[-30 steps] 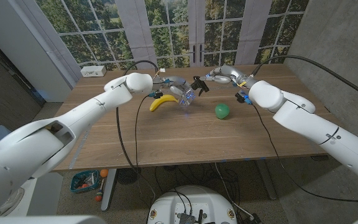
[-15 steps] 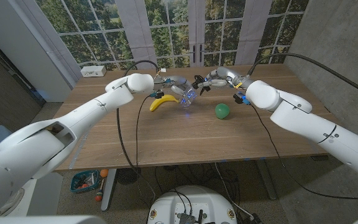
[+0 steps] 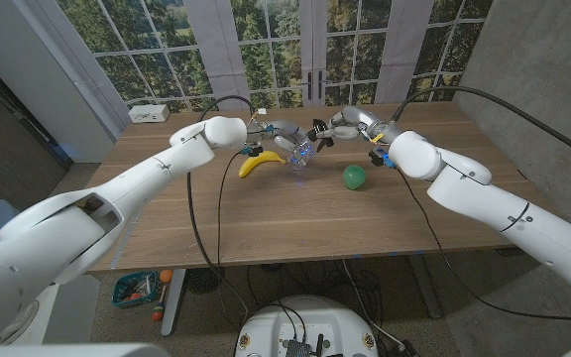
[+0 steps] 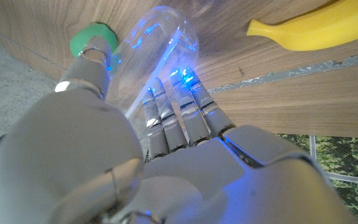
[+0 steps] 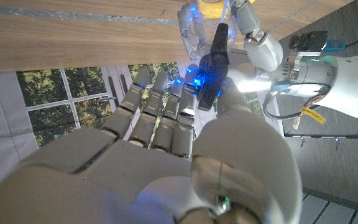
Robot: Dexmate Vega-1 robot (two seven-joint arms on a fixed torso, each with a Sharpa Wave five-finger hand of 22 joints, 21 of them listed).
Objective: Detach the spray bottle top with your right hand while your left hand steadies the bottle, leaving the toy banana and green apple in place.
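Note:
A clear plastic spray bottle is held tilted above the far middle of the table, gripped by my left hand. Its black spray top is pinched by my right hand, close against the bottle's neck; I cannot tell whether the two are joined. In the right wrist view, the black top sticks up past my right hand toward the bottle. In the left wrist view, my left hand wraps the bottle. The yellow toy banana lies left of the bottle and the green apple right of it.
A white box sits at the table's far left corner. Black cables hang from both arms over the wooden table. Windows stand behind the far edge.
My right hand and forearm have shifted a little left, bringing the hand to the black top. The left hand, banana and apple have stayed where they were.

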